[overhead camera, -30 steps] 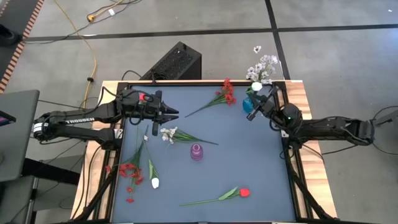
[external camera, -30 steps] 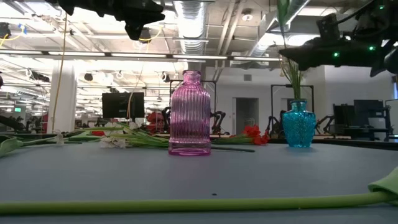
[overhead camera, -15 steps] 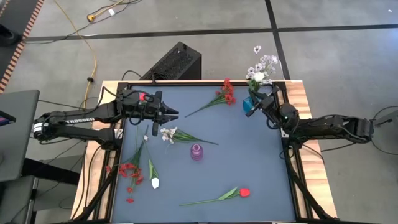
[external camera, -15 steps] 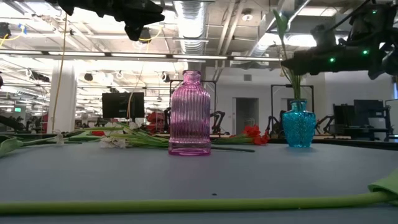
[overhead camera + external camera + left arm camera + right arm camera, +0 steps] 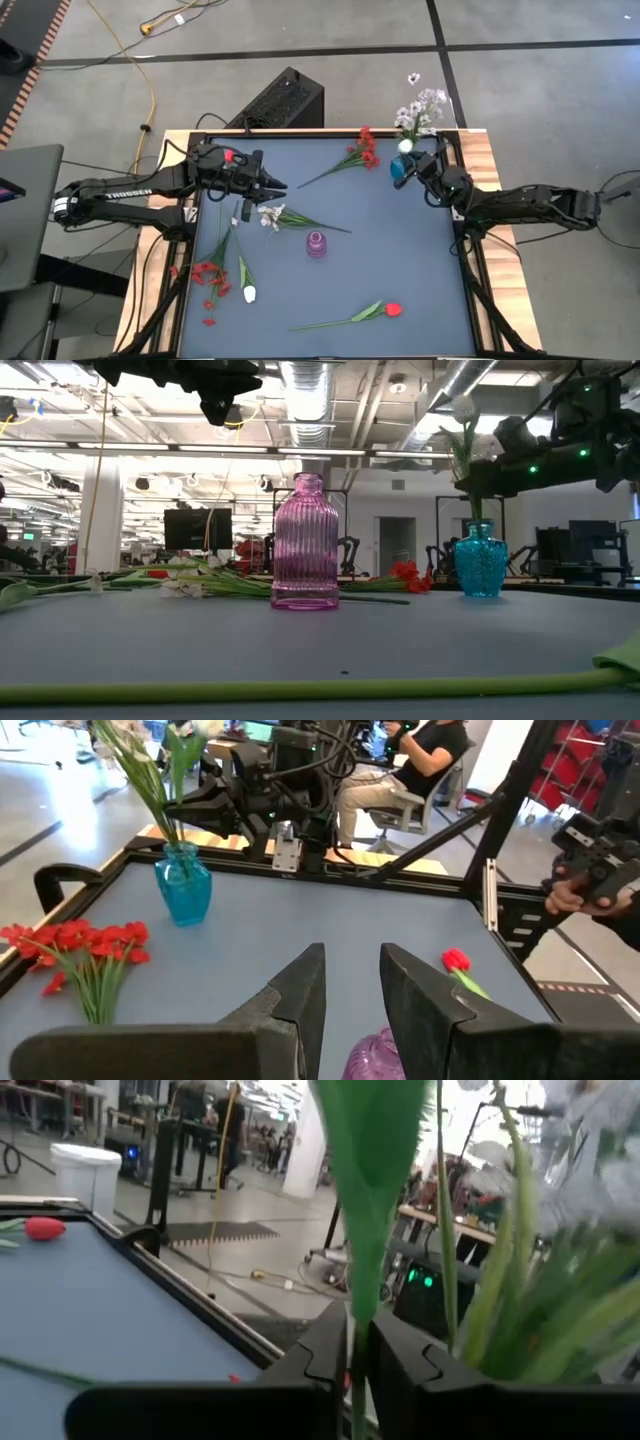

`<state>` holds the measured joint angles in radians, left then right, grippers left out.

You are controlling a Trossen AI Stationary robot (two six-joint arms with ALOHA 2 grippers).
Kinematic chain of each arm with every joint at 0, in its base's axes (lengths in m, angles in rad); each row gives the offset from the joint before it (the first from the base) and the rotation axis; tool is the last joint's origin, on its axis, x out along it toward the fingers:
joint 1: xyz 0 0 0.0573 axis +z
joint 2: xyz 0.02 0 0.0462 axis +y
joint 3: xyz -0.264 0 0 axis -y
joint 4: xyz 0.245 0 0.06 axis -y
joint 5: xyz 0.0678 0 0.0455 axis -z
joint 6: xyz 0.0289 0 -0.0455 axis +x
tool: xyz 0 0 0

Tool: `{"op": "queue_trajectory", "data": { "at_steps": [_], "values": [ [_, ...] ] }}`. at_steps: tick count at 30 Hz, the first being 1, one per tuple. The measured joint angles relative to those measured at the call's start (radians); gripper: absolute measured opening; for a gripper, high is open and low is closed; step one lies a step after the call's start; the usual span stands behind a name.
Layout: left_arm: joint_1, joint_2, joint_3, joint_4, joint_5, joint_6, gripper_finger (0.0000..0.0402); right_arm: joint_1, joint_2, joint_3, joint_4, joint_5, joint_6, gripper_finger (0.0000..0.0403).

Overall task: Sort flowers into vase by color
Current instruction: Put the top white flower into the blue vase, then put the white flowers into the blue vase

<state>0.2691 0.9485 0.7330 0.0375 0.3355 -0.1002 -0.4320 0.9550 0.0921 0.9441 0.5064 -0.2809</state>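
Note:
A blue vase (image 5: 399,172) stands at the table's far right corner and holds pale white sprays (image 5: 422,108). My right gripper (image 5: 411,163) is just above the vase's mouth, shut on the stem of a white-budded flower (image 5: 462,406) that stands upright in the vase (image 5: 480,565). My left gripper (image 5: 280,186) hovers open over the far left of the table, holding nothing. A pink vase (image 5: 316,245) stands mid-table. Loose flowers lie flat on the table: a red spray (image 5: 362,150), a white spray (image 5: 270,213), a red spray (image 5: 208,275), a white bud (image 5: 249,293) and a red tulip (image 5: 392,310). My right gripper pinches the white flower's green stem (image 5: 357,1380) between its two fingers, a little above the blue vase's mouth. The fingers come in about level from the table's right side and lie across the stem. The stem stands upright with its lower end inside the vase.
A long green stem (image 5: 300,688) lies across the near side of the table. The table's raised dark frame (image 5: 455,215) runs beside the blue vase. A seated person (image 5: 420,760) and a hand (image 5: 565,895) show beyond the table in the left wrist view.
My right gripper has come down toward the blue vase and tipped toward level, bringing the white flower with it. The stem has sunk deeper into the vase, so the bud now shows in the low view.

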Motion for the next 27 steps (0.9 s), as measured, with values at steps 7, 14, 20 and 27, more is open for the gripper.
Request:
{"op": "queue_trajectory", "data": {
  "at_steps": [7, 14, 20, 27],
  "values": [
    [-0.001, 0.0, 0.0, -0.005, 0.0, -0.01, 0.0087, 0.001, -0.001, 0.0, -0.01, 0.007, 0.027, 0.0141],
    [-0.001, -0.001, 0.0, -0.068, 0.0, -0.014, 0.0087, 0.046, -0.059, 0.072, -0.254, 0.115, 0.031, 0.0203],
    [-0.001, -0.001, 0.0, -0.099, 0.0, -0.014, 0.0086, 0.067, -0.106, 0.25, -0.766, 0.149, 0.181, 0.0229],
    [-0.001, -0.001, 0.001, -0.161, 0.0, -0.014, 0.0086, 0.11, -0.111, 0.446, -1.156, 0.147, 0.282, 0.0237]
  ]
}}
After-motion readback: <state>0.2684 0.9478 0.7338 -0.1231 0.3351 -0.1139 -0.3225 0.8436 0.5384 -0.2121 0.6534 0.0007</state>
